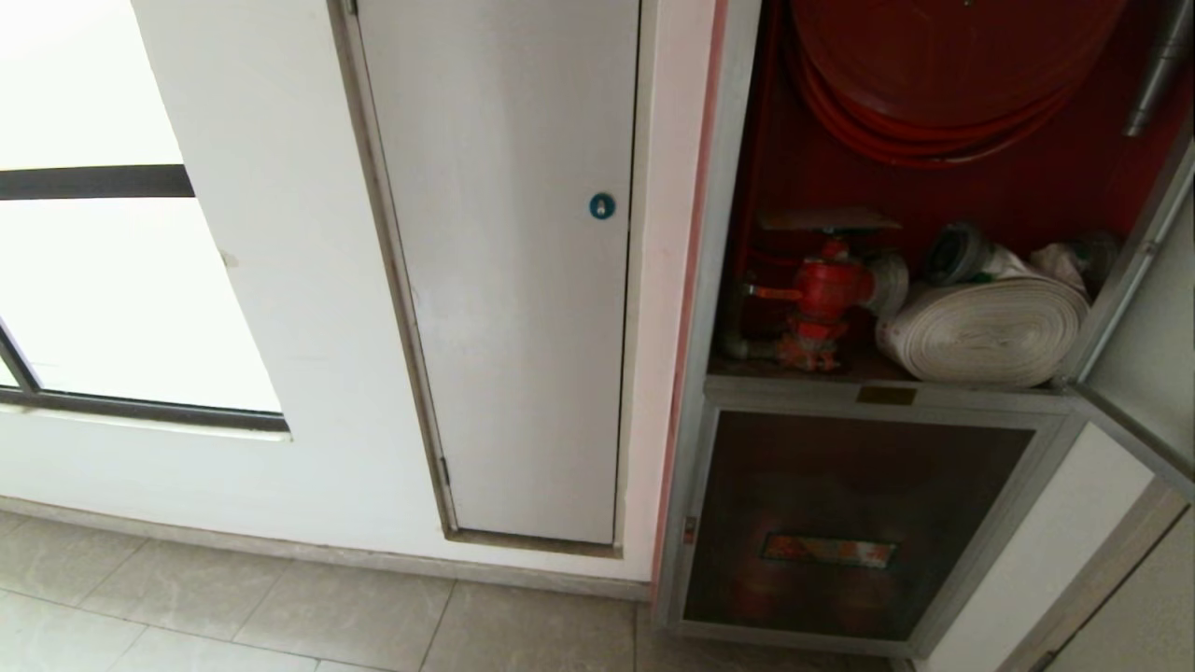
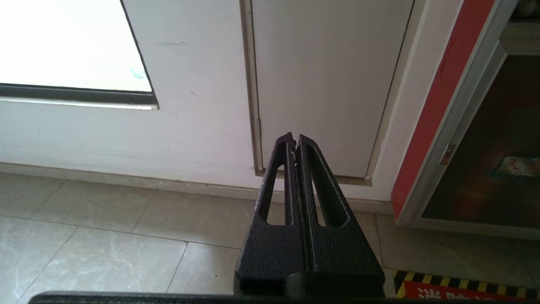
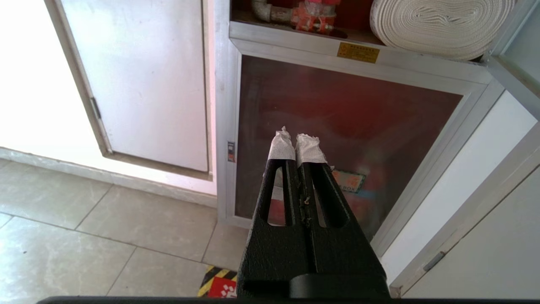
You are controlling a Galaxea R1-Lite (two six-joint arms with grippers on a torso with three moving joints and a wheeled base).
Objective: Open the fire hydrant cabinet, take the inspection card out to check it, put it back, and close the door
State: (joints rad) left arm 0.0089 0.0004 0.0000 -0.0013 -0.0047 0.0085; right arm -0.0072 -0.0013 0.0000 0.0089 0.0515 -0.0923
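Hands: your right hand [image 3: 295,141] is pinched closed, empty, before the lower dark panel [image 3: 337,139]; left hand [image 2: 294,141] closed too. Fire hydrant cabinet [image 1: 934,187] stands open, door [image 1: 1144,308] swung right. Sticker text unreadable.

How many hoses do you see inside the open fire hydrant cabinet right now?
2. A red hose is wound on the reel at the top of the fire hydrant cabinet; a rolled white hose lies on the shelf beside the red valve. More may be hidden.
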